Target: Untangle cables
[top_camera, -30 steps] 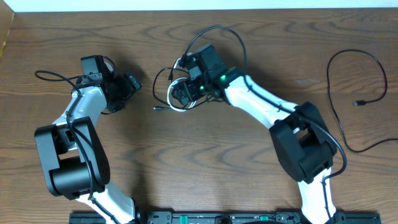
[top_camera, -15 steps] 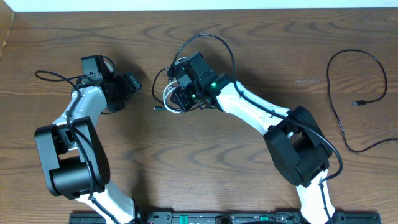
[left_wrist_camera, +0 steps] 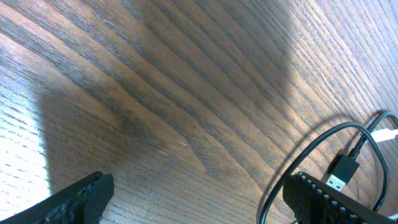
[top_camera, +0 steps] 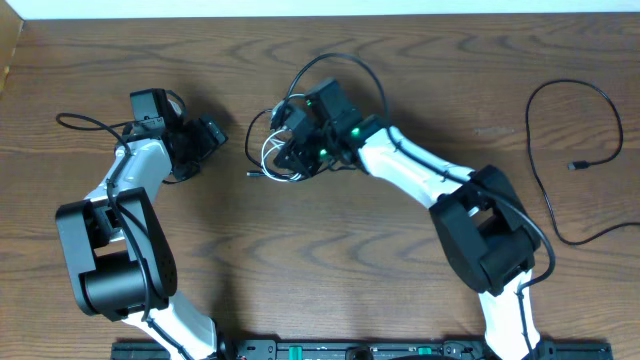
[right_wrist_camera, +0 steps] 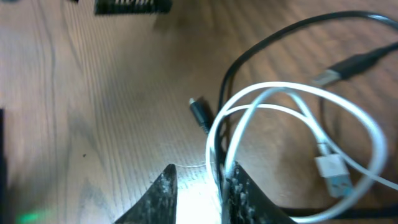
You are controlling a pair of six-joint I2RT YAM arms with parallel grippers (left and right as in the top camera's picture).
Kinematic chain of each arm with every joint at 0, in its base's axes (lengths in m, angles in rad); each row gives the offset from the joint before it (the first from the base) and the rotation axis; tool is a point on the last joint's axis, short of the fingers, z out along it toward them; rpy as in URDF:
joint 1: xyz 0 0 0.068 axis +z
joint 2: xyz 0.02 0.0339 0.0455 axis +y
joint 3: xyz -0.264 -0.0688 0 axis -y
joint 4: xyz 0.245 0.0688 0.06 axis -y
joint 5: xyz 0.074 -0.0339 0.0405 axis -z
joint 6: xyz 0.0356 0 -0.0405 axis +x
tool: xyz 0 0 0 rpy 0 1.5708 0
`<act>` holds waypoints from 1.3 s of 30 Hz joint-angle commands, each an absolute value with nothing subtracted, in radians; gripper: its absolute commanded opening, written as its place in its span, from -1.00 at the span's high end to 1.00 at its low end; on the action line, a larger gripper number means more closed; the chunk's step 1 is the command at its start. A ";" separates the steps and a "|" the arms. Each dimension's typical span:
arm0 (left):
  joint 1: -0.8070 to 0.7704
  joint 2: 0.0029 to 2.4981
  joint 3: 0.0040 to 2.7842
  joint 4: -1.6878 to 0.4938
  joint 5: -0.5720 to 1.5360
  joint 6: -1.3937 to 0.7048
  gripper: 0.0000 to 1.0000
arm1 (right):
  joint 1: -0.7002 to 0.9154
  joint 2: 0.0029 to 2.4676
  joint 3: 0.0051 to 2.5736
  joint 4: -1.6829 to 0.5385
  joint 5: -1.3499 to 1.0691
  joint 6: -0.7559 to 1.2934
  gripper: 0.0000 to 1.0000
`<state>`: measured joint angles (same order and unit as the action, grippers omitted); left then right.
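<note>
The cables lie tangled at the table's upper middle. The white cable [top_camera: 268, 152] is coiled in loops, with the thin black cable [top_camera: 252, 125] curving round it. My right gripper [top_camera: 290, 152] is down on the tangle's right side. In the right wrist view its jaws [right_wrist_camera: 200, 180] stand narrow. White cable [right_wrist_camera: 373, 134] strands and the black cable [right_wrist_camera: 280, 31] run along the inner face of the right finger. Glare fills the gap beside the left finger and hides any pinch. My left gripper [top_camera: 205, 138] hangs wide open left of the tangle, holding nothing [left_wrist_camera: 199, 186].
A separate long black cable [top_camera: 545, 190] with a small plug [top_camera: 577, 166] snakes over the far right of the table. The left wrist view shows a black cable loop [left_wrist_camera: 311, 149] with a USB plug [left_wrist_camera: 341, 174] by the right finger.
The right jaws have gone from wide to narrow around the cable strands. That gripper shifted left, then slightly back right, and the white loops spread leftward. The left arm has not moved.
</note>
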<state>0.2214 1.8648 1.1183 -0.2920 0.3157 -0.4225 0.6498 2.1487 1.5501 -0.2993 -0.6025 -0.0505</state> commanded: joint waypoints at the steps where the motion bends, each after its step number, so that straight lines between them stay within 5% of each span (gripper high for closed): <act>1: 0.224 1.876 1.105 -0.298 0.313 -0.425 -0.85 | 0.622 2.152 1.544 -0.299 -0.673 0.010 0.64; 4: 0.224 1.876 1.105 -0.298 0.313 -0.425 -0.85 | 0.621 2.152 1.544 -0.332 -0.682 -0.011 0.89; 11: 0.224 1.876 1.105 -0.298 0.313 -0.425 -0.85 | 0.623 2.212 1.542 -0.340 -0.820 -0.147 0.78; 17: 0.224 1.876 1.105 -0.298 0.313 -0.425 -0.85 | 0.625 2.228 1.542 -0.337 -0.816 -0.117 -0.17; 21: 0.224 1.876 1.105 -0.298 0.313 -0.425 -0.85 | 0.625 2.228 1.542 -0.343 -0.657 -0.056 -0.30; 22: 0.224 1.876 1.105 -0.298 0.313 -0.425 -0.85 | 0.626 2.228 1.542 -0.352 -0.598 -0.037 -0.11; 24: 0.224 1.876 1.105 -0.298 0.313 -0.425 -0.85 | 0.626 2.228 1.542 -0.357 -0.588 -0.037 0.69; 25: 0.224 1.876 1.105 -0.298 0.313 -0.425 -0.85 | 0.628 2.228 1.542 -0.355 -0.612 -0.038 0.80; 31: 0.224 1.876 1.105 -0.298 0.313 -0.425 -0.85 | 0.640 2.227 1.542 -0.304 -0.894 -0.094 0.98; 39: 0.224 1.876 1.105 -0.248 0.482 -0.392 -0.87 | 0.625 2.170 1.567 -0.237 -1.153 -0.167 0.98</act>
<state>0.2214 1.8648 1.1183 -0.2665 0.3695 -0.4217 0.6289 2.2292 1.5433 -0.2611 -0.9771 -0.1261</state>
